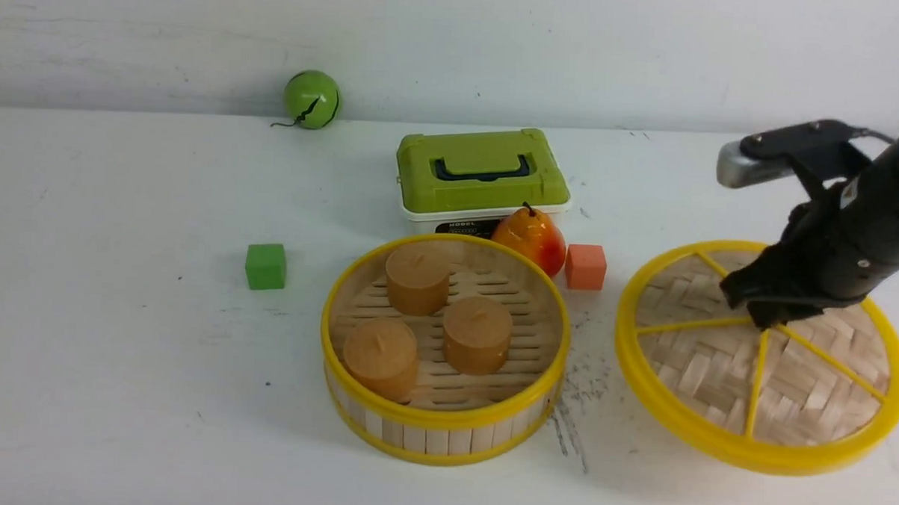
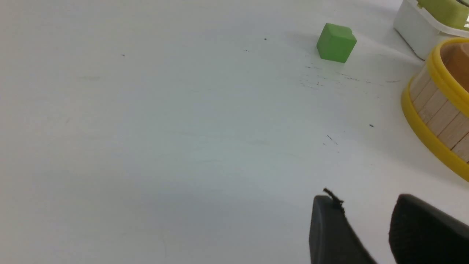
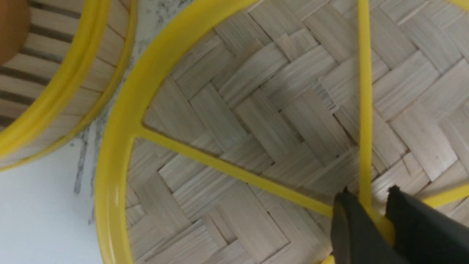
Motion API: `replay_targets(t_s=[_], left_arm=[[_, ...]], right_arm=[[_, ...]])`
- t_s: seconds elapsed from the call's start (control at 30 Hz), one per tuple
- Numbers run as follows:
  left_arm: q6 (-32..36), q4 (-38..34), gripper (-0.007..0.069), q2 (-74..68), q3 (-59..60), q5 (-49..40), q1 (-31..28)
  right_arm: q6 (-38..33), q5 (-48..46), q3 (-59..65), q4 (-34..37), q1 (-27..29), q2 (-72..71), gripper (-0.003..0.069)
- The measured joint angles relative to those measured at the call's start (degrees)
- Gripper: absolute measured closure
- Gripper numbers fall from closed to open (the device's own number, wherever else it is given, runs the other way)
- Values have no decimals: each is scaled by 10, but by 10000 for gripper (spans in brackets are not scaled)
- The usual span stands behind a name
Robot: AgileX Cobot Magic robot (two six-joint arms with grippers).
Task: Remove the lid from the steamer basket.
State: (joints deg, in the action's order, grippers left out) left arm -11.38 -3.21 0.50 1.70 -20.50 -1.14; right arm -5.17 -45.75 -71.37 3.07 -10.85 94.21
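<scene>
The lid (image 1: 715, 366), a woven bamboo disc with a yellow rim and spokes, is held above the table to the right of the steamer basket (image 1: 443, 424). The basket is uncovered and holds three brown cylinders (image 1: 417, 277). My right gripper (image 1: 765, 316) is over the lid's centre. In the right wrist view my right gripper (image 3: 368, 192) is shut on the yellow centre of the lid (image 3: 256, 110), and the basket's rim (image 3: 73, 73) shows beside it. My left gripper (image 2: 366, 200) is open and empty above bare table, left of the basket's wall (image 2: 436, 110). It is out of the front view.
A green handled box (image 1: 482, 171) stands behind the basket, with a pear (image 1: 532, 237) and an orange cube (image 1: 586, 266) in front of it. A green cube (image 1: 266, 265) sits left of the basket and also shows in the left wrist view (image 2: 336, 43). A green ball (image 1: 312, 99) lies at the back wall.
</scene>
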Motion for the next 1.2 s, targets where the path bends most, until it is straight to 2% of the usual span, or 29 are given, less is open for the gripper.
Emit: replay_targets(t_s=[0.2, 0.5, 0.73, 0.83, 1.0, 1.1, 1.2], left_arm=[[0, 0, 385, 0, 0, 0, 0], [0, 0, 386, 0, 0, 0, 0], [0, 0, 386, 0, 0, 0, 0], [0, 0, 386, 0, 0, 0, 0], [0, 0, 386, 0, 0, 0, 0], [0, 0, 386, 0, 0, 0, 0], [0, 0, 386, 0, 0, 0, 0]], right_arm=[[1, 64, 4, 2, 0, 67, 552], [1, 78, 4, 6, 0, 111, 549], [1, 72, 4, 14, 0, 106, 462], [1, 36, 4, 30, 0, 62, 384], [-6, 10, 5, 32, -3, -46, 375], [-29, 10, 23, 32, -11, -150, 412], [-39, 20, 83, 46, -12, -281, 493]])
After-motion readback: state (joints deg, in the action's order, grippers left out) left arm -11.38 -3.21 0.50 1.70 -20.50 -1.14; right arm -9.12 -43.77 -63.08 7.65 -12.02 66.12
